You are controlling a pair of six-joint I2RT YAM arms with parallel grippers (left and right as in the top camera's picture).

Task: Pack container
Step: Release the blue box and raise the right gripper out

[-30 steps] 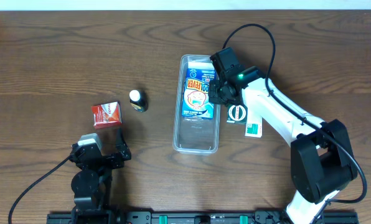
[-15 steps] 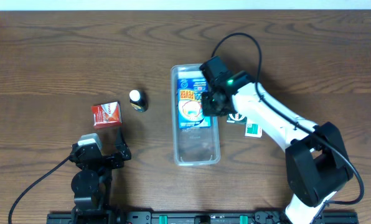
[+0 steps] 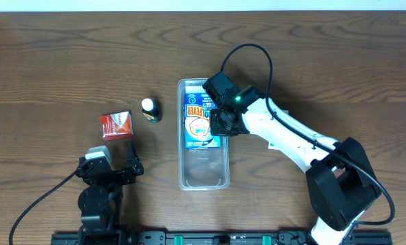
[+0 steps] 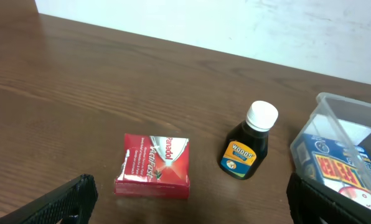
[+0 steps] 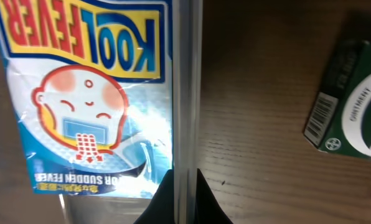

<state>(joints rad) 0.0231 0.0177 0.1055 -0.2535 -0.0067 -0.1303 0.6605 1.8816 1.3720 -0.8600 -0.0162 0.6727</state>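
Observation:
The clear plastic container (image 3: pixel 204 173) lies lengthwise in the middle of the table with a blue Kool Fever pack (image 3: pixel 197 119) in its far half. My right gripper (image 3: pixel 223 124) is shut on the container's right rim (image 5: pixel 187 93), one finger on each side of the wall. The pack (image 5: pixel 92 93) fills the left of the right wrist view. My left gripper (image 4: pixel 188 202) is open and empty at the near left, in front of a red Panadol box (image 4: pixel 153 165) and a small dark bottle with a white cap (image 4: pixel 248 149).
The red box (image 3: pixel 116 125) and the bottle (image 3: pixel 150 109) stand left of the container. A green and white box (image 5: pixel 353 106) lies on the table right of the container, mostly hidden under my right arm in the overhead view.
My right gripper has dragged the container, with the blue pack in it, to the left. The left arm has not moved.

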